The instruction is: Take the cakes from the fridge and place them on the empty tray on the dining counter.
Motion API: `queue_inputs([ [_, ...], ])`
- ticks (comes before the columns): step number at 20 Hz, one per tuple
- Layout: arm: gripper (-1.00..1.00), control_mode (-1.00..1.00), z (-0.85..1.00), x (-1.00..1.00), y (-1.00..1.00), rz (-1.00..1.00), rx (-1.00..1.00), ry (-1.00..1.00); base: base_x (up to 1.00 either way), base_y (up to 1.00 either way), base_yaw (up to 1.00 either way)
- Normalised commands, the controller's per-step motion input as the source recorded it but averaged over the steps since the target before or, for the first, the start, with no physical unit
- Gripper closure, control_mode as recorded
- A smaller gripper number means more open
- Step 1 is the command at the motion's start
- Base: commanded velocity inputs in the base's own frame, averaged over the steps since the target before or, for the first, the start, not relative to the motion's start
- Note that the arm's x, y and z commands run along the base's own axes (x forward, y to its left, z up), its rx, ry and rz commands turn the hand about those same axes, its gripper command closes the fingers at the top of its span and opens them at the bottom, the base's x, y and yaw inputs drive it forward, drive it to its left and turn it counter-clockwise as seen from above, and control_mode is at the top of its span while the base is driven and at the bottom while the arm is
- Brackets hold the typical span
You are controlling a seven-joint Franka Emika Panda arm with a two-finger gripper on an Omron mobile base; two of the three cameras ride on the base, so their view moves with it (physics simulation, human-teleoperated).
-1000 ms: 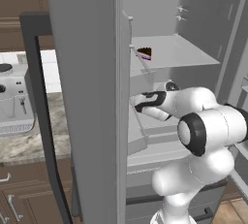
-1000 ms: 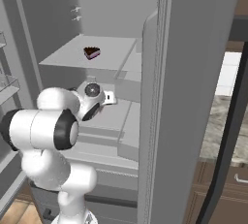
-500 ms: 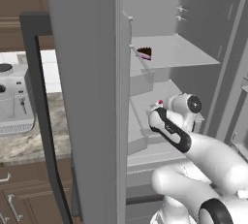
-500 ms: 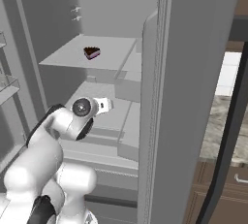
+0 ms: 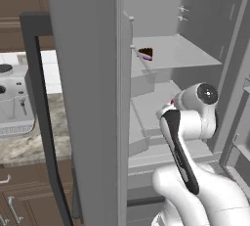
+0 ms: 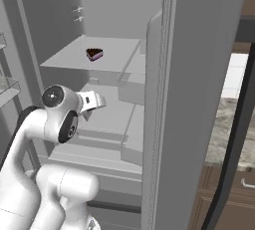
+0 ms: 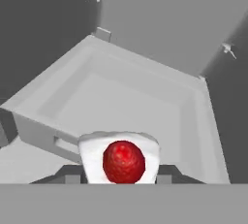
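Observation:
The fridge [image 5: 88, 98] stands open. In the hand view, the white cake with a red top [image 7: 121, 157] sits between my dark fingertips [image 7: 68, 173], and my gripper [image 7: 118, 177] is shut on it, above the lower shelf [image 7: 131, 97]. In the left base view a speck of that cake's red top [image 5: 172, 101] peeks from behind my wrist. The dark chocolate wedge with a pinkish top [image 5: 145, 53] [image 6: 94, 54] lies on the upper shelf, above and behind my hand [image 6: 92, 100]. The tray and the dining counter are out of view.
The open fridge door [image 6: 199, 99] is close on the right of my arm, and door bins [image 6: 5, 82] hang on the left. A long dark handle [image 5: 41, 112] runs down the other door. A coffee machine [image 5: 12, 102] stands on the marbled side counter.
My arm has folded back and its elbow has swung toward the cameras. The hand has drawn back from the lower shelf with the white cake in it. The chocolate wedge has not moved.

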Motion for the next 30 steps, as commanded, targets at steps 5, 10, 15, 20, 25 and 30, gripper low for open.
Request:
queue_inputs([
  [5,1.00,-1.00,0.99,-0.95,-0.16,0.03,-0.11,0.14,0.00,0.00,0.00],
  [10,1.00,-1.00,0.66,-1.00,-0.21,0.07,-0.03,-0.01,0.00,0.00,0.00],
  [15,1.00,-1.00,0.16,-1.00,-0.14,0.07,0.00,-0.13,0.00,0.00,0.00],
  [20,1.00,-1.00,-0.28,-0.77,0.00,0.04,0.00,-0.15,0.00,0.00,0.00],
  [25,1.00,-1.00,-0.32,-0.06,0.03,0.00,0.00,-0.05,0.00,0.00,0.00],
  [30,1.00,1.00,0.00,0.01,0.00,0.00,0.00,0.00,0.00,0.00,0.00],
])
